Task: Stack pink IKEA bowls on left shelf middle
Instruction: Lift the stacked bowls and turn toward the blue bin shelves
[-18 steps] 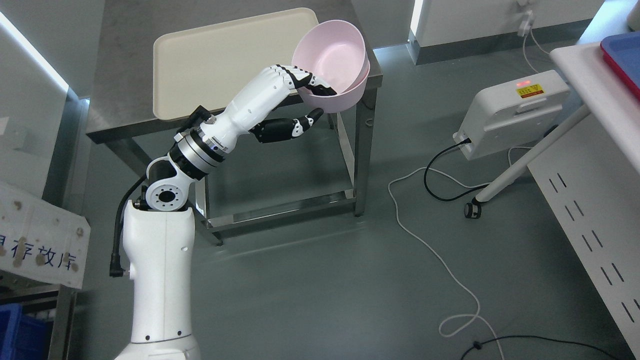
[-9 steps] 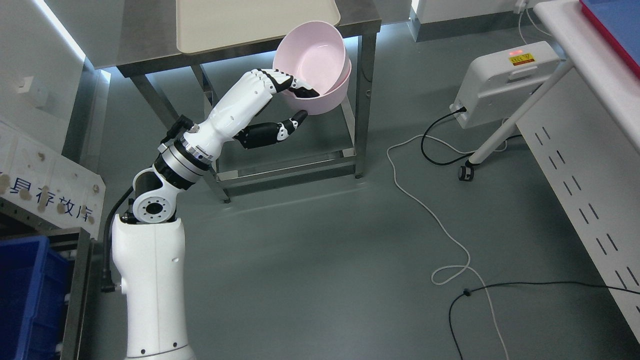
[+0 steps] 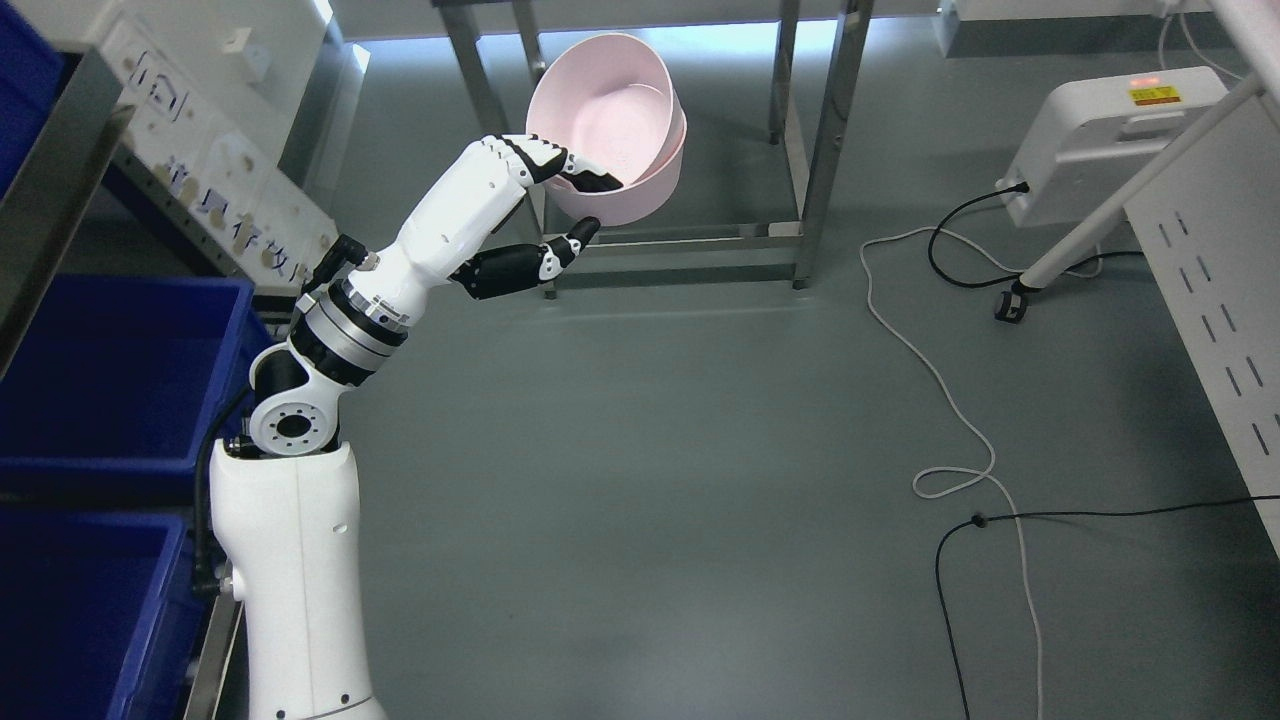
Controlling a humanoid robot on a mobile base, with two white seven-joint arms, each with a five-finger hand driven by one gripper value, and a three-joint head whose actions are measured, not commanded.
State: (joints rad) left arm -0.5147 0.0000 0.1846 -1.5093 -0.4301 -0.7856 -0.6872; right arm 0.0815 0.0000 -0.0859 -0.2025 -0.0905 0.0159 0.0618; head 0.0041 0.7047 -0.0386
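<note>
Two pink bowls (image 3: pixel 612 125), nested one inside the other, hang in the air in front of the steel table's legs (image 3: pixel 810 150). My left hand (image 3: pixel 580 205) is shut on their near rim, fingers inside and thumb under the outer wall. The stack is tilted, with the opening turned up and towards me. My left arm (image 3: pixel 400 265) reaches up from the lower left. A shelf with blue bins (image 3: pixel 110 370) stands at the left edge. My right arm is out of the picture.
A white cable (image 3: pixel 940 380) and a black cable (image 3: pixel 1090 515) trail across the grey floor at the right. A white box (image 3: pixel 1110 125) with a red light sits on the floor at the upper right, beside a white perforated cabinet (image 3: pixel 1220 300).
The camera has swung down and to the left, so the table top left the picture and the blue bins came in. The hand still holds the bowls, carried away from the table.
</note>
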